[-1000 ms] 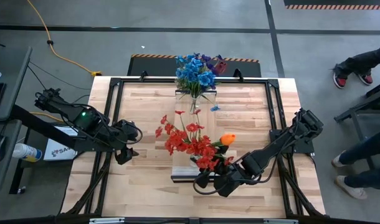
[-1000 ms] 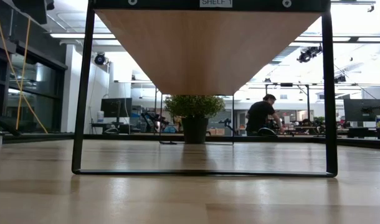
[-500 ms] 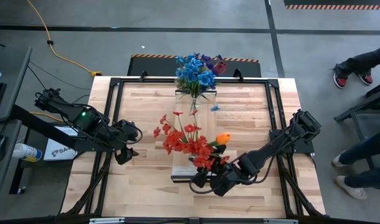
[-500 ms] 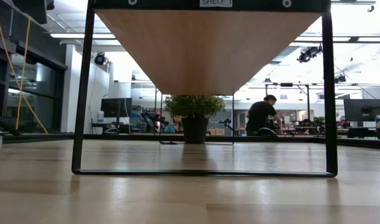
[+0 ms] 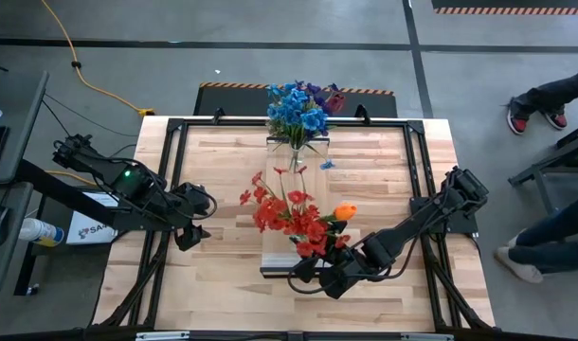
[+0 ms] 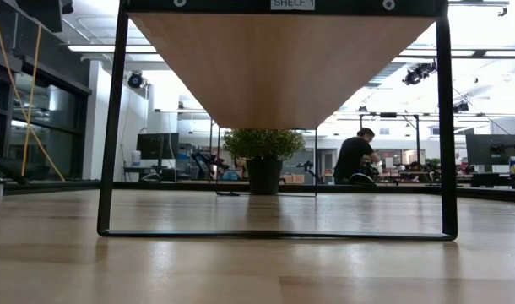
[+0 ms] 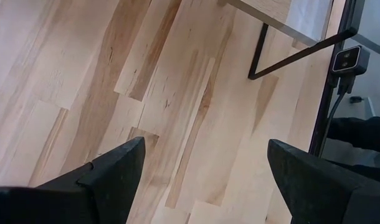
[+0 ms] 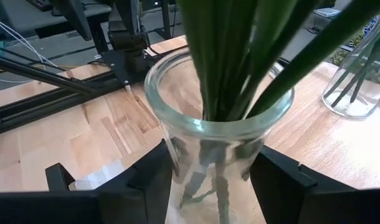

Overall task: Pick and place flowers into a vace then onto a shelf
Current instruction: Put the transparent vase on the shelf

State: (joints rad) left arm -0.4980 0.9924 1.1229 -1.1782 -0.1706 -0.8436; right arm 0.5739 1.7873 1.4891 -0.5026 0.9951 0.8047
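We are gripping the vase (image 8: 218, 149) with our right gripper (image 8: 209, 186); its fingers are pressing the glass on both sides, green stems filling the vase; seen from above, the red flowers (image 5: 287, 213) and one orange bloom (image 5: 344, 211) are leaning over the near end of the shelf (image 5: 281, 258); the right gripper (image 5: 313, 275) is sitting at that end. A second vase (image 5: 298, 152) of blue flowers (image 5: 298, 109) is standing at the far end. We are judging the step in hand as setting this vase on the shelf; next we are needing a level set-down and a clean release. Our left gripper (image 7: 199, 180) is waiting, fingers apart, over the table (image 5: 223, 170) at its left side.
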